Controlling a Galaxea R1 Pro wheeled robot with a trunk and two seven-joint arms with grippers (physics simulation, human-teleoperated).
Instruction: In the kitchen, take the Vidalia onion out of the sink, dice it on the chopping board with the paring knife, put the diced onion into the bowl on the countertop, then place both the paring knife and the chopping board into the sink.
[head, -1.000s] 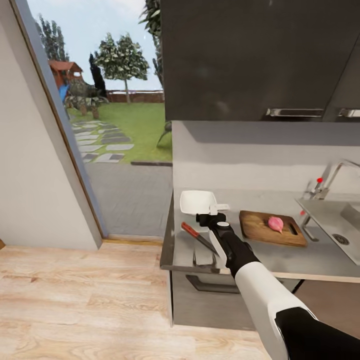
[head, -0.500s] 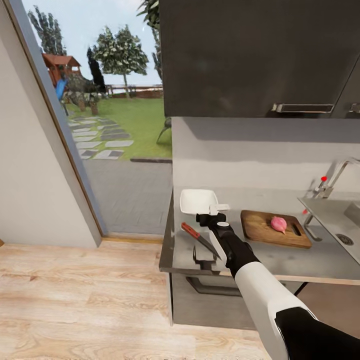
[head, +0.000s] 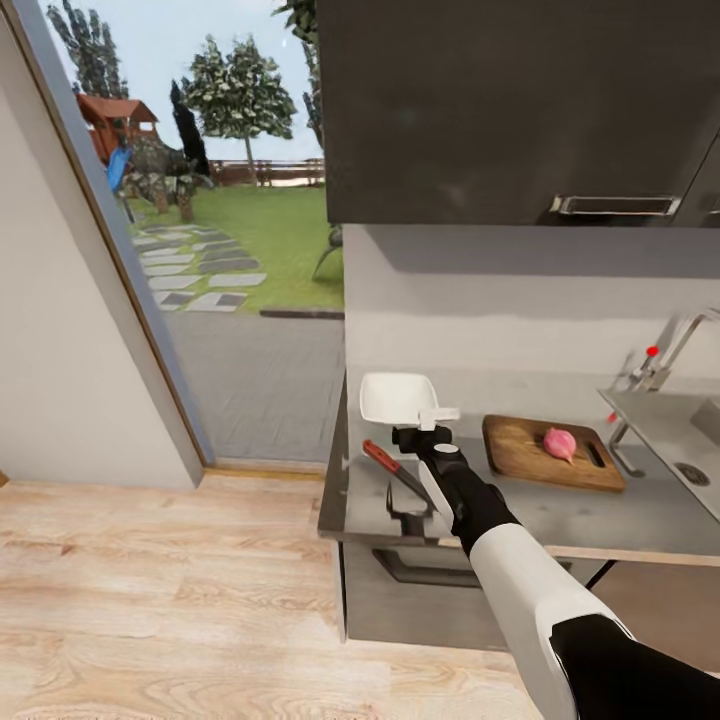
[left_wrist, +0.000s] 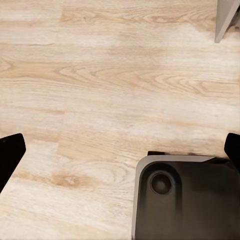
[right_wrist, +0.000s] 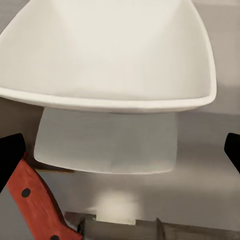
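The pinkish-red Vidalia onion (head: 560, 443) lies on the brown chopping board (head: 530, 455) on the grey countertop (head: 570, 515). The white square bowl (head: 394, 397) (right_wrist: 115, 55) stands at the counter's left end. Beside it lies the paring knife (head: 392, 470), with a red handle (right_wrist: 37, 205) and a dark blade. My right gripper (head: 427, 424) (right_wrist: 120, 157) hovers open just before the bowl, the knife close at its side, nothing between its fingers. The sink (head: 665, 425) with its chrome tap (head: 662, 362) is at the right edge. My left gripper (left_wrist: 120, 152) hangs open over the wooden floor.
Dark wall cabinets (head: 520, 110) hang above the counter. A glass door with a garden behind it (head: 230, 200) is to the left. Light wooden floor (head: 150, 600) lies before the counter. My own dark base (left_wrist: 185, 200) is in the left wrist view.
The whole head view has shifted a little, so the camera moved. The board and onion sit slightly further right in the picture. My right gripper stays open between bowl and knife.
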